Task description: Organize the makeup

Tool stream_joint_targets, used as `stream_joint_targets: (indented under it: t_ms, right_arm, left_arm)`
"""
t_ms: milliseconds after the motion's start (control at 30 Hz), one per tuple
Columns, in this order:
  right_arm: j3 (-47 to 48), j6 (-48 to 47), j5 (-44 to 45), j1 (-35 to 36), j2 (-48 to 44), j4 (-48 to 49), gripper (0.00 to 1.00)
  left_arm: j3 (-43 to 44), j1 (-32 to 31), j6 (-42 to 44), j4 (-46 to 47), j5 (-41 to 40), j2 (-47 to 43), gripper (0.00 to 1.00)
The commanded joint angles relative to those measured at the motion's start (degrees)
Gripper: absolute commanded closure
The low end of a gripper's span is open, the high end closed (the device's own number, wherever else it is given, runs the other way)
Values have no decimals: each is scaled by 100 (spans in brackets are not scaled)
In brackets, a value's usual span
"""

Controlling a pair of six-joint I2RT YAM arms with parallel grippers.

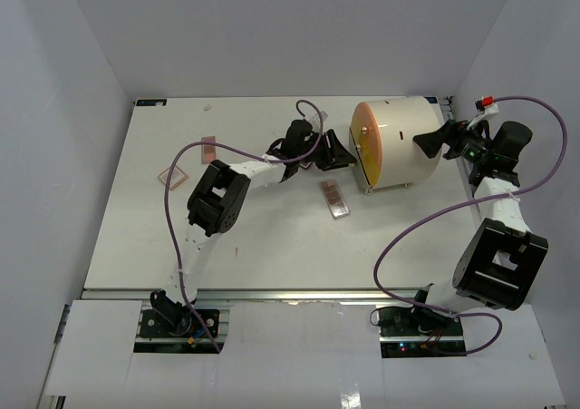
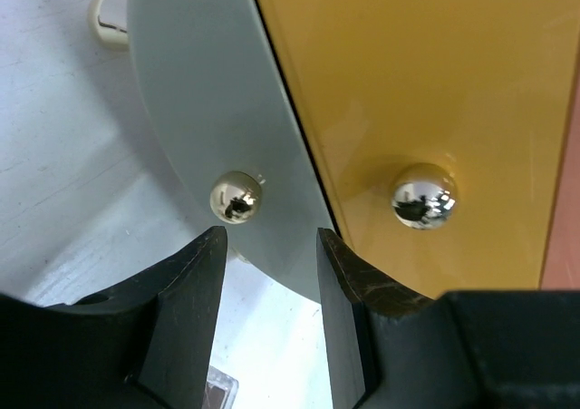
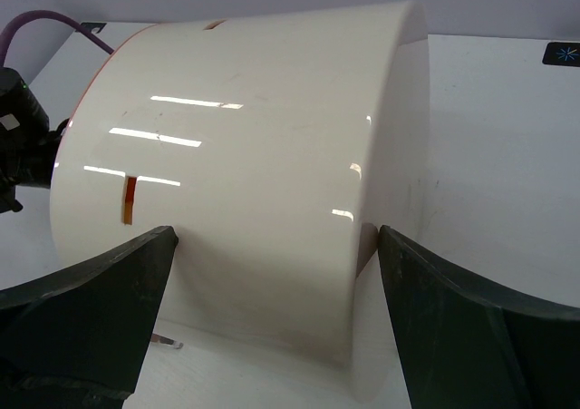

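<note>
The left gripper [image 1: 343,152] is stretched across the tabletop [image 1: 272,237] to the orange front [image 1: 367,146] of the cylinder [image 1: 408,137], which lies on its side at the far right; its jaws stand partly spread, with a clear gap and nothing pinched; in the left wrist view its black fingers [image 2: 181,318] point at a grey panel [image 2: 199,92] that overlaps the orange front; a gold knob [image 2: 236,196] on that panel sits just past the tips, nearer the left one and not between them; a second knob [image 2: 423,196] sits on the orange face to the right

The right gripper [image 1: 424,143] is at the cylinder's other end, jaws spread wide; in the right wrist view its fingers [image 3: 91,318] frame the cream wall, tips close to it, though I cannot tell whether they touch; a thin orange slot [image 3: 129,199] shows in that wall

The makeup lies out on the tabletop; a brown and pink palette [image 1: 334,198] lies flat just on the near side of the orange front, below the left gripper and apart from it; a second palette [image 1: 209,148], pink, lies well to the left; a flat square piece [image 1: 172,175] with a pinkish rim lies near it, closer to the left edge
</note>
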Motion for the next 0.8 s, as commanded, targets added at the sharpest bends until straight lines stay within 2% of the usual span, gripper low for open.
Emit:
stream_joint_targets:
  t_ms: [0, 467, 667, 767]
  right_arm:
    - [-41, -46, -334, 6, -100, 60, 2]
    - [-50, -11, -438, -45, -41, 111, 2]
    - [-50, -3, -499, -82, 4, 111, 2]
    - [-59, -4, -499, -118, 22, 119, 2]
  left_arm:
    - [270, 35, -77, 155, 102, 76, 46]
    - [515, 43, -411, 463, 253, 507, 48]
    - [496, 52, -701, 779, 428, 683, 57]
    - [450, 62, -754, 844, 455, 716, 66]
